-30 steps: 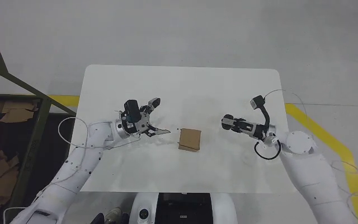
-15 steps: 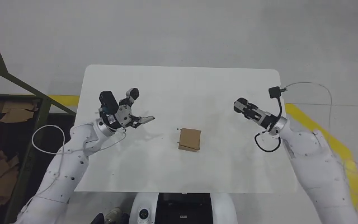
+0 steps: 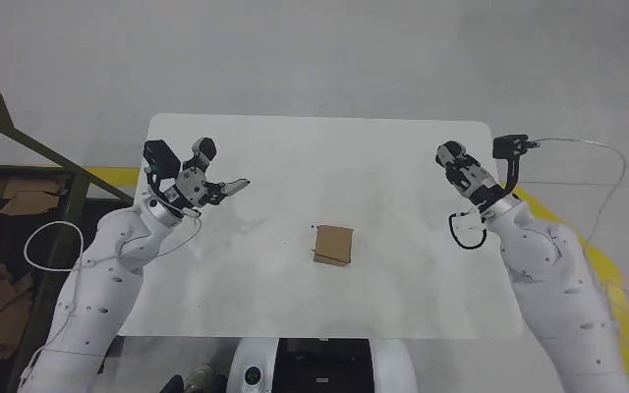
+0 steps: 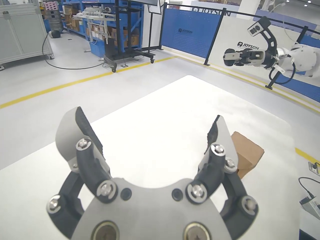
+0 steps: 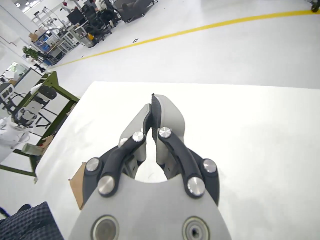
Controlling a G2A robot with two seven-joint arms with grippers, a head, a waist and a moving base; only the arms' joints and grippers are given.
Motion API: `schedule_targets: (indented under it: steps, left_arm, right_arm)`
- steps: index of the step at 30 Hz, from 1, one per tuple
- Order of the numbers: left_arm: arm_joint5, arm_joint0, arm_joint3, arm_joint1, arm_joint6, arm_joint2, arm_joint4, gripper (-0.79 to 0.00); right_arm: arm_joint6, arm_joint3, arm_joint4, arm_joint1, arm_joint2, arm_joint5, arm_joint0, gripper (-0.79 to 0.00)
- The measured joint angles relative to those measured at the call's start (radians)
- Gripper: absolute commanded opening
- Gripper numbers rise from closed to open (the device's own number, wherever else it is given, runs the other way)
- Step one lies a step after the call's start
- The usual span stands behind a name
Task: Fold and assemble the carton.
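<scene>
White counter (image 3: 295,147) on a pale shop floor, yellow line painted past it, shelving and blue partitions way in the back. Small brown carton (image 3: 333,244) loose near the middle, a bit toward the robot's edge, touching neither arm. Left gripper (image 4: 147,116) up over the left side of the counter, jaws spread wide and empty. Right gripper (image 5: 152,101) over the right side, jaws pinched together on nothing, also well apart from the carton. Guessing at trouble from here: light cardboard with no hold-down, so probably slides or spins under a one-sided push instead of folding, maybe even skids off the near edge. Pinched right jaws likely to just shove or dent a panel unless opened first. Flaps possibly springing back if released too early. Fold progress hard to judge: looks boxy from above, but top flaps tucked or not, no telling. Most of the carton hidden behind the right gripper's body from that wrist, and one edge tucked behind a left finger (image 4: 220,138) from the other.
</scene>
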State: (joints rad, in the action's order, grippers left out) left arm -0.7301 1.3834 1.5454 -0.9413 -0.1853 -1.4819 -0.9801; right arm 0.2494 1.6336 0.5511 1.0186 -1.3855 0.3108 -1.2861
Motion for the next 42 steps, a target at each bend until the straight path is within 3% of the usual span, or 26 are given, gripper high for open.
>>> schedule_targets:
  steps: [1, 3, 4, 5, 6, 7, 13, 19, 24, 42]
  left_arm:
    - [-0.001, -0.006, -0.003, 0.0, 0.013, -0.004, 0.01, 0.0]
    - [-0.002, -0.015, -0.008, 0.0, 0.027, -0.009, 0.021, 0.0]
    - [-0.003, -0.021, -0.01, 0.0, 0.034, -0.011, 0.027, 0.0]
    - [-0.005, -0.025, -0.012, 0.0, 0.037, -0.012, 0.03, 0.0]
    - [-0.006, -0.027, -0.013, -0.001, 0.039, -0.012, 0.032, 0.0]
    - [-0.007, -0.028, -0.013, -0.001, 0.039, -0.012, 0.032, -0.001]
    - [-0.006, -0.027, -0.013, -0.001, 0.039, -0.012, 0.032, -0.001]
    - [-0.006, -0.027, -0.013, -0.001, 0.039, -0.012, 0.032, -0.001]
    - [-0.006, -0.027, -0.013, -0.001, 0.039, -0.012, 0.032, -0.001]
    - [-0.006, -0.027, -0.013, -0.001, 0.039, -0.012, 0.032, 0.0]
  right_arm:
    - [-0.004, 0.002, 0.009, 0.001, -0.001, -0.008, 0.001, -0.748]
    - [-0.007, 0.003, 0.018, 0.002, -0.003, -0.016, 0.003, -0.483]
    - [-0.004, 0.002, 0.019, 0.002, -0.004, -0.019, 0.005, -0.32]
    - [-0.001, 0.0, 0.018, 0.003, -0.004, -0.02, 0.007, 0.0]
    - [0.002, -0.001, 0.015, 0.003, -0.004, -0.021, 0.008, 0.0]
    - [0.004, -0.002, 0.012, 0.004, -0.004, -0.021, 0.009, -0.657]
    - [0.004, -0.002, 0.011, 0.004, -0.004, -0.021, 0.009, -0.28]
    - [0.004, -0.002, 0.011, 0.004, -0.004, -0.021, 0.009, -0.052]
    - [0.004, -0.002, 0.011, 0.004, -0.004, -0.021, 0.009, 0.0]
    - [0.004, -0.002, 0.011, 0.004, -0.004, -0.021, 0.009, 0.0]
